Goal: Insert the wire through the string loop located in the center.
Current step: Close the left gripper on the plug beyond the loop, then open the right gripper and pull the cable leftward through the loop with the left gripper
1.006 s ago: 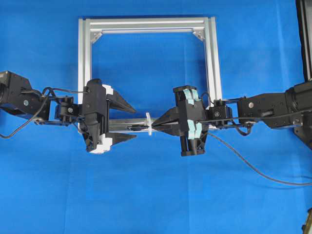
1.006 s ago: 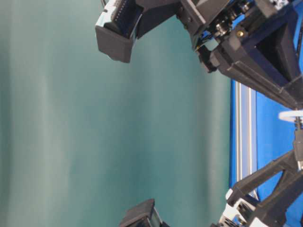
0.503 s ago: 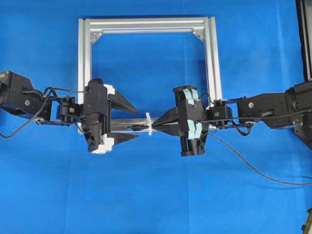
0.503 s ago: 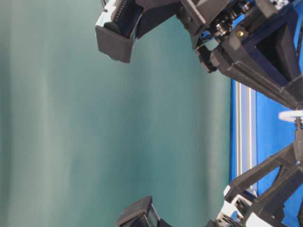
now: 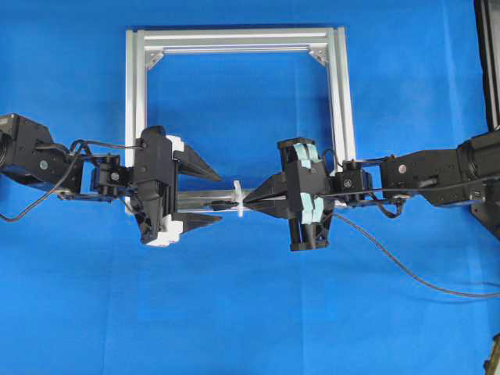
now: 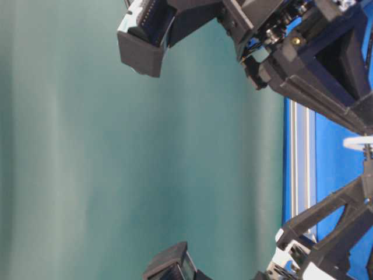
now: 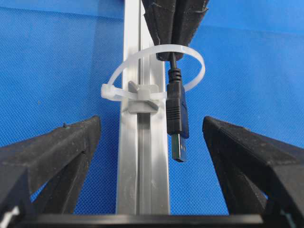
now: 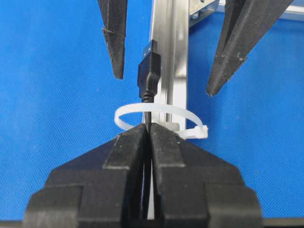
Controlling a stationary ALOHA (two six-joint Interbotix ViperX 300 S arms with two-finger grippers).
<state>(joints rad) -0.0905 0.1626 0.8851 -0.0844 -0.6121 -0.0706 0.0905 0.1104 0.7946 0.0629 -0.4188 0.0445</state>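
1. Black wire [image 7: 176, 107] pinched just behind its plug by right gripper [image 8: 148, 135], jaws pressed together on it; rest of the cable trails off right across the blue cloth [image 5: 250, 312].
2. Plug already poked through white string loop [image 7: 154, 71], metallic tip out on the left side; loop fixed on the near rail of the aluminium frame [image 5: 337, 94], mid-span.
3. Left gripper [image 5: 209, 194] spread wide, holding nothing, fingers [image 7: 52, 152] flanking the plug tip with clear gaps on both sides.
4. Versus a second ago: practically no change. Left gripper shifted only a hair, right gripper and plug same spot, both jaw states unchanged.
5. Meaning: insertion itself looks done; paused at the handover. Likely next: close left gripper on the plug, release right, pull wire further through.
6. Risk: plug sits slightly right of the rail and off-centre between the left fingers; a sloppy close could knock it back out of the loop.
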